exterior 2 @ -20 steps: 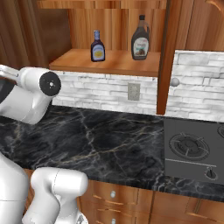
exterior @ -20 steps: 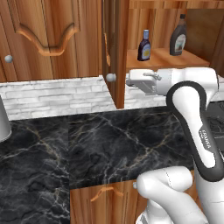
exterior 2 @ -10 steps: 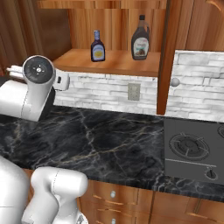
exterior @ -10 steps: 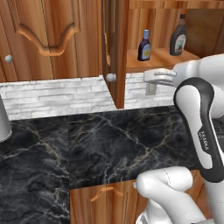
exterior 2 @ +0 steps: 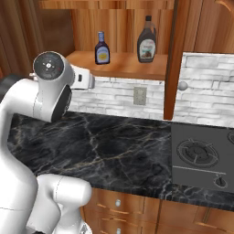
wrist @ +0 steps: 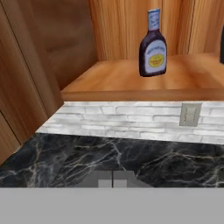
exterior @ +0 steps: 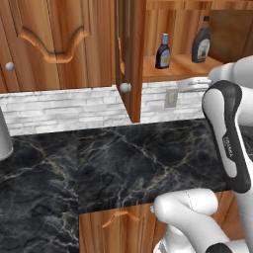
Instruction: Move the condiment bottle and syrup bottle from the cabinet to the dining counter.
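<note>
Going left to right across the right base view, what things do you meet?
Robot arm's round joint → condiment bottle → wall outlet → syrup bottle → open cabinet door's silver knob → stove burner.

Glossy wood cabinet (exterior 2: 171, 59); polished blk marble counter (exterior 2: 114, 151).

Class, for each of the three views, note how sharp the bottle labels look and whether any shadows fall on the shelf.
Hand view: condiment bottle near, label soft. Left base view: both labels tiny, unreadable; syrup bottle before a darker recess. Right base view: labels blurred, faint shading under the bottles on the cabinet shelf.
</note>
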Robot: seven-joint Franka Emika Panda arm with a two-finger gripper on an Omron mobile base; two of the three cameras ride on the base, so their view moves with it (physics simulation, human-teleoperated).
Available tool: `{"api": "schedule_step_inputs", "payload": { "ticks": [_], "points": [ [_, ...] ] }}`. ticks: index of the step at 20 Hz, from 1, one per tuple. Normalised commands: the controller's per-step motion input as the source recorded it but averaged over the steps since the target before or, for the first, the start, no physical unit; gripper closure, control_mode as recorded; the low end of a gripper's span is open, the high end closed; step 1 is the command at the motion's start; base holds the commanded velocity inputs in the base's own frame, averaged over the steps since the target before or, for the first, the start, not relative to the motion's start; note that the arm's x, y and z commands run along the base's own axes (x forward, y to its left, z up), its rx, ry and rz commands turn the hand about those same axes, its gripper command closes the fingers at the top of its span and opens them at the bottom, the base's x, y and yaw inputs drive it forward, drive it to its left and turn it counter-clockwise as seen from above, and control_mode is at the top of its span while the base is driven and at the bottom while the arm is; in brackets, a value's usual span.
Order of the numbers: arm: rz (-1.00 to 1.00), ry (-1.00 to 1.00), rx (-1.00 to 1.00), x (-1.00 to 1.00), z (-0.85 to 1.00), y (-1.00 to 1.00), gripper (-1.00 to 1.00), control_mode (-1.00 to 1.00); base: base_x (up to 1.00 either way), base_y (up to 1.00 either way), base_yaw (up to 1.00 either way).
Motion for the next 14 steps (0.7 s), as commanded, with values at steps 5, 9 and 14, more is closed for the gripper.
{"api": "schedule_step_inputs", "payload": {
  "ticks": [5, 9, 14],
  "points": [
    [-0.01, 0.00, -0.12, 0.06, -0.02, -0.20, 1.00, -1.00, 0.00, 0.00, 0.00],
    [-0.01, 0.00, 0.00, 0.09, 0.00, 0.00, 1.00, -1.00, 0.00, 0.00, 0.00],
    [-0.03, 0.00, 0.00, 0.09, 0.00, 0.00, -1.00, -1.00, 0.00, 0.00, 0.00]
  ]
}}
